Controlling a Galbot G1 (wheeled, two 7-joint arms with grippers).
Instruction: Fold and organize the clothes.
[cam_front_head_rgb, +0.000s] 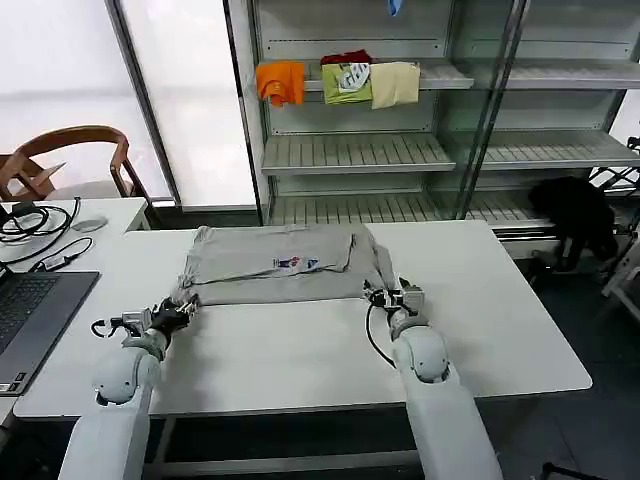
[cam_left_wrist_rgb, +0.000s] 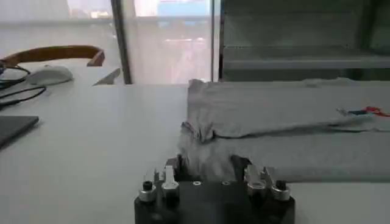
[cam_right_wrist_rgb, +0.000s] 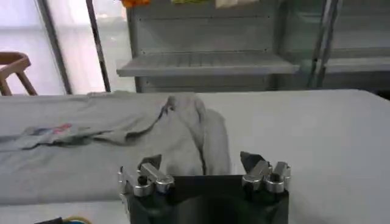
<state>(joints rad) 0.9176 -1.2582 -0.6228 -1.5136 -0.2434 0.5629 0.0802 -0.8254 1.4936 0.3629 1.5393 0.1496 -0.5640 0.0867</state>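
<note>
Head view: T-shirt (cam_front_head_rgb: 275, 262) flat mid-table (cam_front_head_rgb: 500, 330), partly folded. Left gripper (cam_front_head_rgb: 172, 314) and right gripper (cam_front_head_rgb: 388, 296) at shirt's near corners, fingers closed around hem (cloth between). Keep both closed, lift evenly, avoid skew.

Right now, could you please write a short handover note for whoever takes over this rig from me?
Left gripper: at the near left corner of the grey T-shirt, fingers either side of the fabric.
Right gripper: at the near right corner, fabric between its fingers too.
T-shirt: lying on the white table, partly folded, chest print facing up.
Done: a first fold appears made.
Left: finish folding, then put it away, likely with the folded cloths on the shelf.
</note>
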